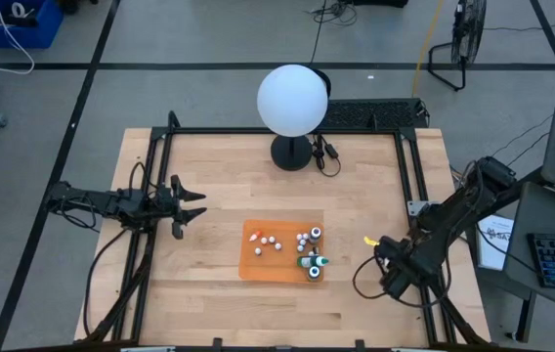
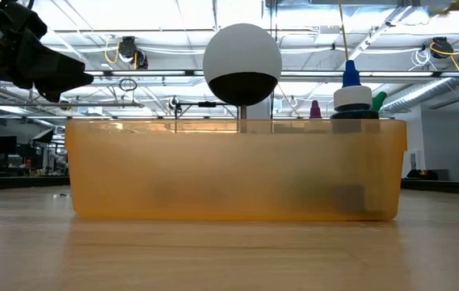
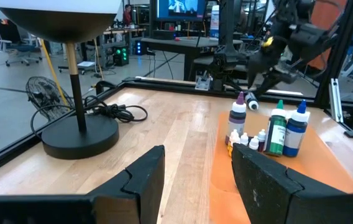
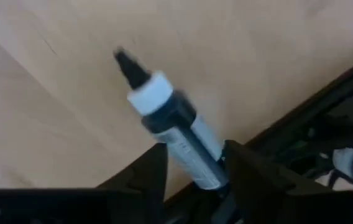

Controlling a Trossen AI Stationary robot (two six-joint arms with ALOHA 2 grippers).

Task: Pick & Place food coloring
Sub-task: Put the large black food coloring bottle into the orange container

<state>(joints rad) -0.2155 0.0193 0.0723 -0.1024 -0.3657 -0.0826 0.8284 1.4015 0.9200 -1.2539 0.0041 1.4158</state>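
An orange tray [image 1: 258,262] sits mid-table and holds the food coloring: several tiny whitish bottles [image 1: 270,242] and taller dark ones [image 1: 313,264]. In the left wrist view these show as purple-, green- and blue-topped bottles [image 3: 278,129]. My right gripper [image 4: 195,165] is right of the tray [image 1: 387,256], shut on one dark bottle with a white collar and a black tip [image 4: 158,102]. My left gripper [image 3: 195,174] hangs open over the table's left part [image 1: 192,205], well clear of the tray. My right gripper pinches the dark bottle by the lower part of its body [image 4: 192,149] between its two fingers [image 4: 148,171]. The bottle sticks out forward past the fingertips, tilted, with its black tip [image 4: 127,62] pointing away from the wrist. It looks lifted clear of the wooden table.
A white globe lamp on a black foot [image 1: 292,152] stands at the far middle, its cable [image 1: 328,156] beside it. A small yellow thing [image 1: 369,240] is on my right gripper. A black frame rail [image 1: 409,176] runs round the table. Bare wood lies left of the tray.
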